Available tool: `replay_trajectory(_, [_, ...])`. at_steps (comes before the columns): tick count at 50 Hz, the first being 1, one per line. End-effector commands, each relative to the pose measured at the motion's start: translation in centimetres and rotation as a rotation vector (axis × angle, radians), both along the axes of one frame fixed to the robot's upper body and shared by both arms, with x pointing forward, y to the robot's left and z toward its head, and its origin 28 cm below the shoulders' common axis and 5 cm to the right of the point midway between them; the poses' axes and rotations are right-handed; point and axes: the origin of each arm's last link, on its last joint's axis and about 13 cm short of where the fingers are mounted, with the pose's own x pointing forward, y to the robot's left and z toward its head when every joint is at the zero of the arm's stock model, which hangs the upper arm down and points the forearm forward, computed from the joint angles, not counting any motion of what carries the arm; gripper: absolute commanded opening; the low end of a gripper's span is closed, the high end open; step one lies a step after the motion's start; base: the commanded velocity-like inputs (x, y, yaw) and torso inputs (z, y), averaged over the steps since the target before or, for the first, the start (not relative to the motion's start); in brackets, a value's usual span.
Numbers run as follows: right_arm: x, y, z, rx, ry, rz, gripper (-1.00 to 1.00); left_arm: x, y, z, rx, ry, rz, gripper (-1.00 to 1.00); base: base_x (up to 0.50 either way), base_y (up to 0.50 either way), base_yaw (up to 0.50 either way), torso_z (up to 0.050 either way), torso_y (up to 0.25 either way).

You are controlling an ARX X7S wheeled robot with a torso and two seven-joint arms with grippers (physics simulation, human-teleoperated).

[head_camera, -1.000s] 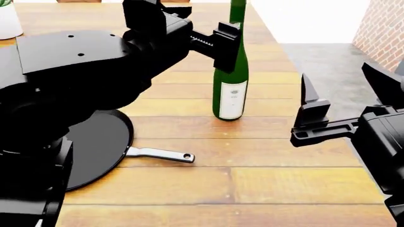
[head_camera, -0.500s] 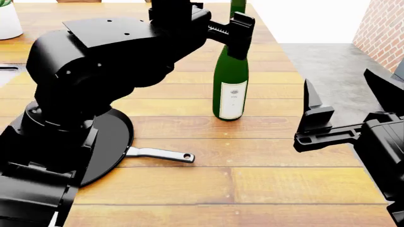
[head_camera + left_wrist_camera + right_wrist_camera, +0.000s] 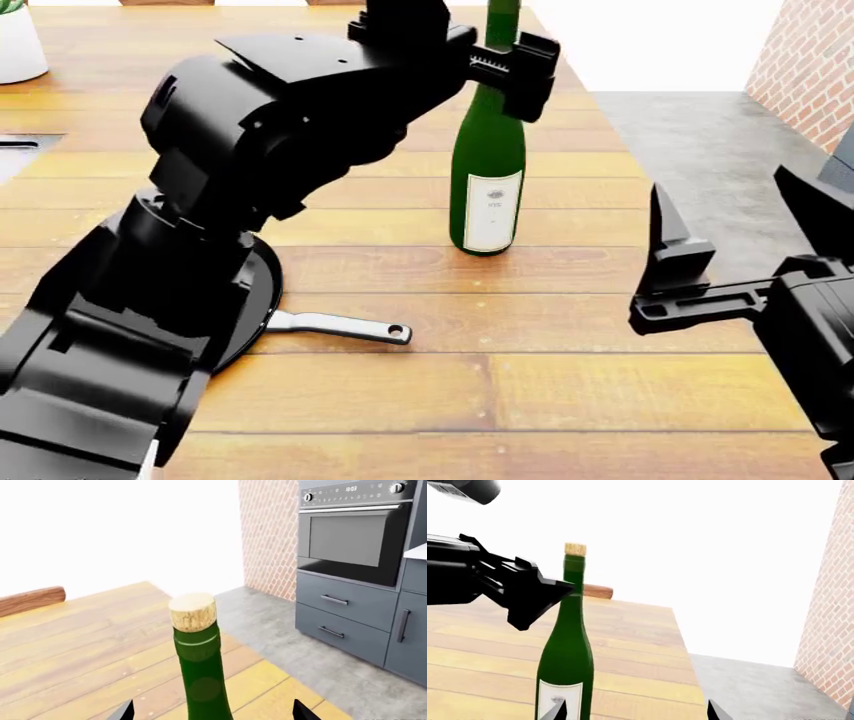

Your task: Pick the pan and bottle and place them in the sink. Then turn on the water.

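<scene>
The left gripper (image 3: 514, 70), jaws spread, straddles the neck of the upright bottle (image 3: 489, 170) at the table's far right; the right gripper (image 3: 727, 240) waits open. An off-centre squeeze could topple it.

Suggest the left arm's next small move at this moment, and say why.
Probably close the left end effector on the bottle. The bottle's neck stands between its open fingers, as the left wrist view shows, and the bottle is upright on the table, not yet lifted.
</scene>
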Motion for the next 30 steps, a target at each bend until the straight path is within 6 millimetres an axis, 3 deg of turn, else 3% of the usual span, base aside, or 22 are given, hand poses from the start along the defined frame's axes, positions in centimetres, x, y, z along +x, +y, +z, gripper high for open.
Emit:
replay_trajectory(1, [-0.1,-0.2,-0.4,0.004,0.005,-0.003,1.00,1.8,-0.7,-0.2,0.021,0.008,0.031,1.00,0.00,0.00,0.00,0.000,0.000])
replay_trajectory(10, [0.1,-0.2,-0.8,0.008,0.016,-0.002,1.00,3.1,-1.0,-1.2,0.029,0.034,0.046,1.00,0.00,0.00,0.00,0.000,0.000])
replay_trajectory(30, [0.2,-0.3,-1.1,0.014,0.026,-0.006,1.00,3.9,-1.1,-2.9,0.022,0.081,0.052,1.00,0.00,0.00,0.00,0.000,0.000])
